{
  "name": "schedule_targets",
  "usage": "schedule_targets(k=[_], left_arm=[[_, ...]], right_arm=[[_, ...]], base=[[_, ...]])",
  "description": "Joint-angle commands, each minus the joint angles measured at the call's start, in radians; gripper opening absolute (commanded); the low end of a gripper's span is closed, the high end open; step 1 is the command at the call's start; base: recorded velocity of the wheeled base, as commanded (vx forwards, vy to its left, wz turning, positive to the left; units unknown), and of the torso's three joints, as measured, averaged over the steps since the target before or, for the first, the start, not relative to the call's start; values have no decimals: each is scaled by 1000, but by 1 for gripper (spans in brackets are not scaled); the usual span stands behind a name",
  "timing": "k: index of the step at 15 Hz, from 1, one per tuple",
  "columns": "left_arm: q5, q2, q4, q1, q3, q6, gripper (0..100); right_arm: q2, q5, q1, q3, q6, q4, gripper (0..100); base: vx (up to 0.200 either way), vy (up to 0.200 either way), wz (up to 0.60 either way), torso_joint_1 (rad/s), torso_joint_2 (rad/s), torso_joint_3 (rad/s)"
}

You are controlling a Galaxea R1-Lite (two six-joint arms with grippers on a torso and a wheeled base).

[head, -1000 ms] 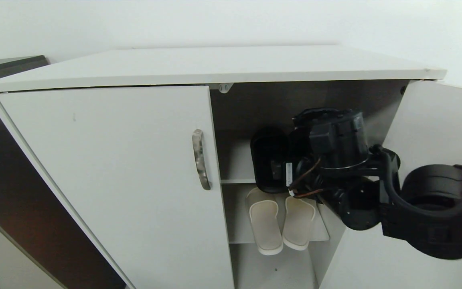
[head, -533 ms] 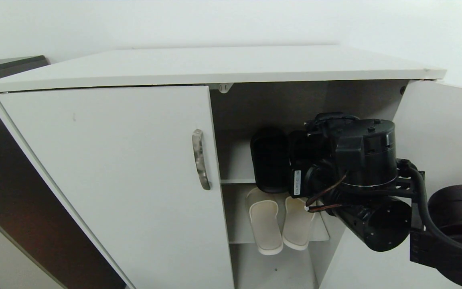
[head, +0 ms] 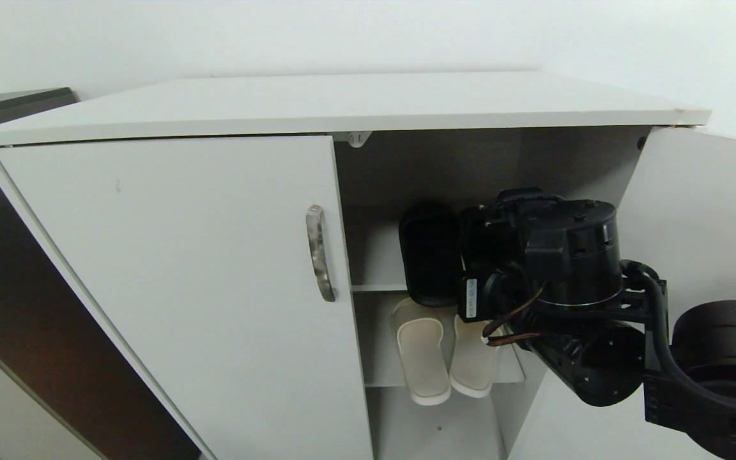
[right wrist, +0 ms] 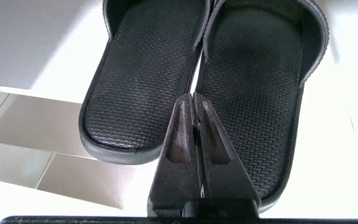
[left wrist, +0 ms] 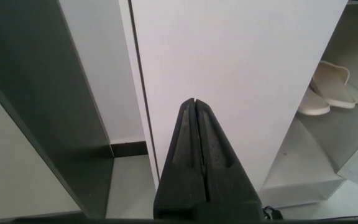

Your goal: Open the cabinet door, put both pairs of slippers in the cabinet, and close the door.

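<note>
Black slippers (head: 430,255) lie on the upper shelf (head: 377,255) of the cabinet (head: 342,102), just ahead of the right arm (head: 572,255). White slippers (head: 438,351) sit as a pair on the lower shelf (head: 515,374), below that wrist. The open door (head: 694,223) hangs close on the arm's outer side. The closed door (head: 183,287) with its metal handle (head: 320,252) is on the inner side. Together they leave a narrow mouth, so the arm probably has little room to swing sideways.

From the left wrist, the left gripper (left wrist: 194,109) has its fingers pressed together and holds nothing. It faces the closed door, with the white slippers beyond the door's edge, off to one side.

From the right wrist, the right gripper (right wrist: 193,102) is also closed. Its tip is at the seam where the two black slippers meet, side by side. I cannot tell whether the tip touches the rims, or whether the fingers have hold of them.

The slippers look light, soft and bendy, with a ribbed footbed that should resist slipping. Pinching the two inner rims together looks like the best hold. A nudge at the heels should slide them deeper.
</note>
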Motion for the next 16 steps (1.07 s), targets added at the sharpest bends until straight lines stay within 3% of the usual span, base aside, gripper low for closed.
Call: schedule_targets(k=[1,16], left_arm=[[0,0,0,0,0,-1,0],[-1,0,0,0,0,0,0]], right_arm=[[6,1,1,7,0,0,0],[-2,1,9,31,-5,0,0]], base=[[-200,0,0,7,2,-2],[-200,0,0,1,4,4]])
